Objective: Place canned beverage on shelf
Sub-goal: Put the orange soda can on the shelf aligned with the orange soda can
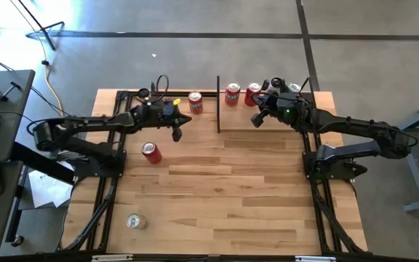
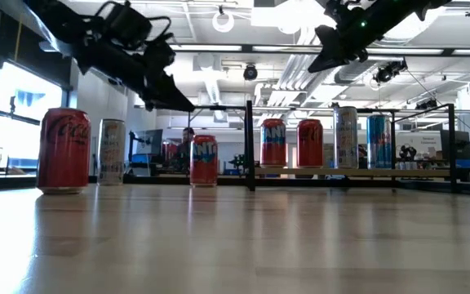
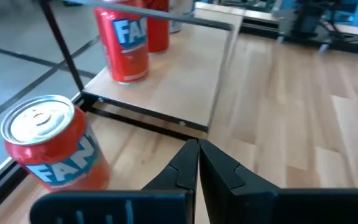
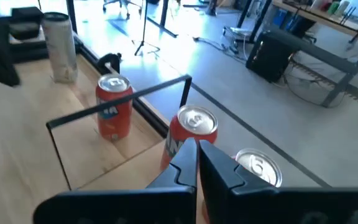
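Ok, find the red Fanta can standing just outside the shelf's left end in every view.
High view: Fanta can at the table's far edge, just left of the black post.
Low view: left of centre, left of that post.
Left wrist view: the nearest can, on the tabletop beside the shelf corner.
Right wrist view: probably the can beyond the shelf's end rail.
Shared landmark: the black post.
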Controlling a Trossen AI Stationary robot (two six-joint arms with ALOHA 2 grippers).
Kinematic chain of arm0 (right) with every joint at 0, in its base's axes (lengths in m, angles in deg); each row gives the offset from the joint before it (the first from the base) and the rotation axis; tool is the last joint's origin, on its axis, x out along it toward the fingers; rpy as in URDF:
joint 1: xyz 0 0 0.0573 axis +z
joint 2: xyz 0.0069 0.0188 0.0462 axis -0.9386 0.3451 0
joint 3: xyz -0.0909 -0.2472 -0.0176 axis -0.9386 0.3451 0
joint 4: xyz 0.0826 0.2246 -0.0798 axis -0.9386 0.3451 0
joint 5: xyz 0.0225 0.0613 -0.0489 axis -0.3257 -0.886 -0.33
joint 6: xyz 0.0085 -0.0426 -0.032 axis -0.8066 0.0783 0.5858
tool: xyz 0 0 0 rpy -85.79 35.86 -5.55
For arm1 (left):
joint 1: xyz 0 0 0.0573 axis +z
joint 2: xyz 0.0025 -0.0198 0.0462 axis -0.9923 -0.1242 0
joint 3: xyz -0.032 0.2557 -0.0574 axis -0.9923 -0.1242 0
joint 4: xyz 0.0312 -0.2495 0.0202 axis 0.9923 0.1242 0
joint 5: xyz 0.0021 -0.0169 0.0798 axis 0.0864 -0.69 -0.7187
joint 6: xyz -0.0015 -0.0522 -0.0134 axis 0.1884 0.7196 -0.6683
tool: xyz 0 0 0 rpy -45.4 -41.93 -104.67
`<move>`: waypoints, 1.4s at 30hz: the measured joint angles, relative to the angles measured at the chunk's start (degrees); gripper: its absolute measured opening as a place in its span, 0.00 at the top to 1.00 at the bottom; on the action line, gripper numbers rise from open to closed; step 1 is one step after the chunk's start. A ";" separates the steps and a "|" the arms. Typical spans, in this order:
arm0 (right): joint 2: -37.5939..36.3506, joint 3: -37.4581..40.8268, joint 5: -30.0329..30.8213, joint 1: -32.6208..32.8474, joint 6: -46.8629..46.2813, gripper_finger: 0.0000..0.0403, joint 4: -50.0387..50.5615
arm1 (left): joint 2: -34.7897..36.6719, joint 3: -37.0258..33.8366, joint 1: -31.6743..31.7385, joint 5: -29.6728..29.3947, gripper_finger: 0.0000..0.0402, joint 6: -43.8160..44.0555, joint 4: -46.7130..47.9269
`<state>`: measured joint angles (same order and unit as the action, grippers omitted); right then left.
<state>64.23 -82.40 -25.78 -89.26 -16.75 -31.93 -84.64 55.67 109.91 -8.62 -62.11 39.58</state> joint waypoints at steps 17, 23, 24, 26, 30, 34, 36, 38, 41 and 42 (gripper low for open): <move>0.04 0.00 -2.35 0.00 0.30 1.00 1.50 | -6.35 12.28 4.82 -2.22 0.73 0.18 9.44; 0.04 0.00 -2.39 0.00 1.99 1.00 1.52 | -9.89 18.01 6.38 -4.09 0.54 2.95 13.00; 0.04 0.00 -2.39 0.00 2.01 1.00 1.52 | -10.60 18.86 6.45 -4.80 0.50 4.02 13.08; 0.06 0.00 -2.39 0.00 1.95 1.00 1.52 | -12.14 20.49 6.47 -5.89 0.44 5.90 13.59; 0.07 0.00 -2.14 0.00 1.96 1.00 1.52 | -15.82 22.79 6.47 -8.05 0.34 7.52 14.33; 0.07 0.00 -2.07 0.00 2.58 1.00 1.50 | -19.61 24.70 6.45 -10.90 0.29 6.92 14.30; 0.07 0.00 -2.07 0.00 2.56 1.00 1.50 | -21.09 25.31 6.47 -12.77 0.28 6.19 14.34; 0.08 0.00 -2.07 0.00 2.57 1.00 1.50 | -22.26 25.70 6.47 -13.55 0.28 6.15 14.28; 0.09 0.00 -2.02 0.00 2.56 1.00 1.47 | -23.23 25.74 6.47 -14.03 0.28 6.20 14.42; 0.09 0.00 -2.02 0.00 2.56 1.00 1.47 | -23.37 25.74 6.47 -14.97 0.28 6.27 14.62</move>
<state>64.31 -82.40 -27.80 -89.26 -14.19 -30.46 -108.01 81.41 116.38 -23.60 -55.85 54.20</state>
